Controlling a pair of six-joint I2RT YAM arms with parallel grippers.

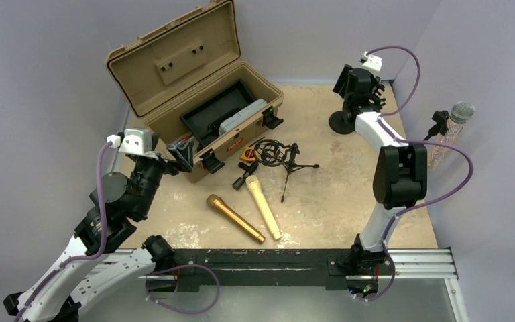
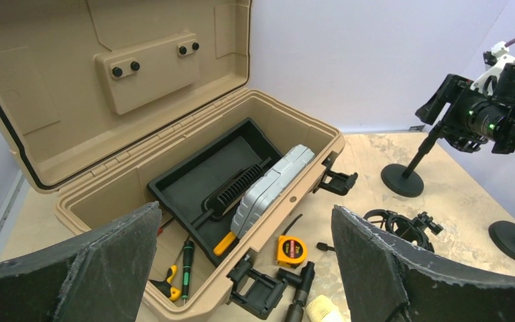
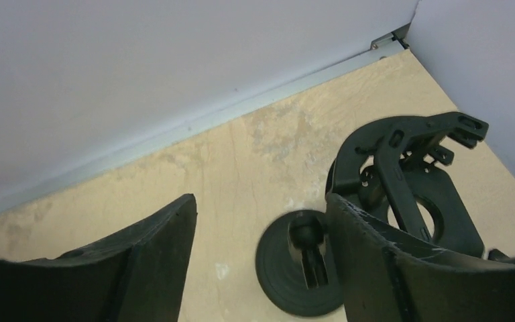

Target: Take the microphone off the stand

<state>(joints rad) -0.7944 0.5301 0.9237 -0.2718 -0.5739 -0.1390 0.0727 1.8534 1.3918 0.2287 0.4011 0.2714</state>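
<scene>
A microphone with a grey mesh head [image 1: 462, 111] and a glittery body sits tilted in a black clip [image 1: 440, 123] of a stand at the far right edge. My right gripper [image 1: 357, 100] is open and empty, hovering left of it over another black stand with a round base [image 1: 341, 123]. In the right wrist view the gripper [image 3: 260, 215] is above that base [image 3: 302, 272], with the stand's empty black holder [image 3: 409, 174] beside the right finger. My left gripper [image 1: 182, 151] is open and empty at the toolbox's front corner, and also shows in the left wrist view [image 2: 245, 221].
An open tan toolbox [image 1: 174, 74] holds tools at the back left. A gold microphone [image 1: 235, 218] and a cream one [image 1: 263, 206] lie mid-table. A small tripod with a shock mount [image 1: 278, 155] and a yellow tape measure [image 2: 290, 249] lie near the box.
</scene>
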